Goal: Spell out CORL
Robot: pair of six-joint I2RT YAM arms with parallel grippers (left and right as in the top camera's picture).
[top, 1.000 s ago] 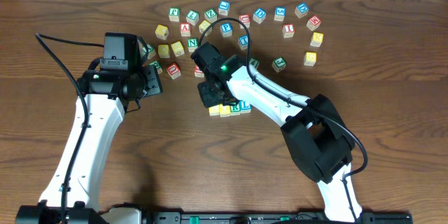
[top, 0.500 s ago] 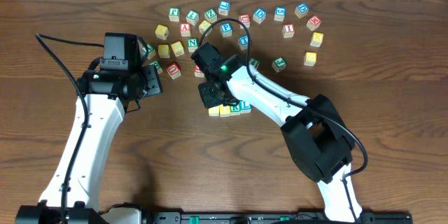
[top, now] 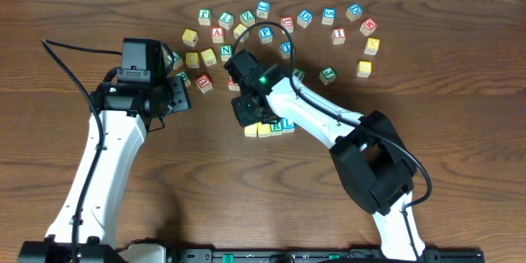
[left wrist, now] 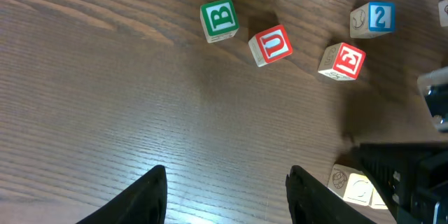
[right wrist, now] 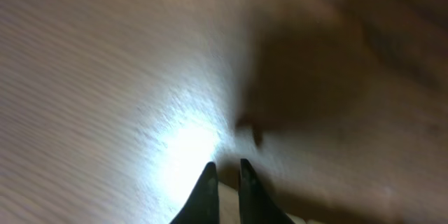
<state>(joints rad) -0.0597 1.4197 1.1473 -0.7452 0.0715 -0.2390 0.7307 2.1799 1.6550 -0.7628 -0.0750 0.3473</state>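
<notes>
Four cubes lie in a short row at mid-table: two yellow-topped cubes (top: 251,131) (top: 265,129), the green-framed R (top: 277,126) and the blue-framed L (top: 288,123). My right gripper (top: 246,118) hangs low over the row's left end, partly hiding it. In the right wrist view its fingers (right wrist: 224,164) are shut, with a pale cube edge (right wrist: 227,199) showing just below the tips. My left gripper (top: 182,94) stands off to the left, open over bare wood (left wrist: 227,171). The row's left end (left wrist: 353,185) shows at the lower right of the left wrist view.
Several loose letter cubes are scattered across the back of the table, among them the red-framed A (top: 217,33) and green-framed N (top: 226,50). Ahead of the left gripper lie a green B (left wrist: 218,19), a red U (left wrist: 271,44) and a blue 2 (left wrist: 374,17).
</notes>
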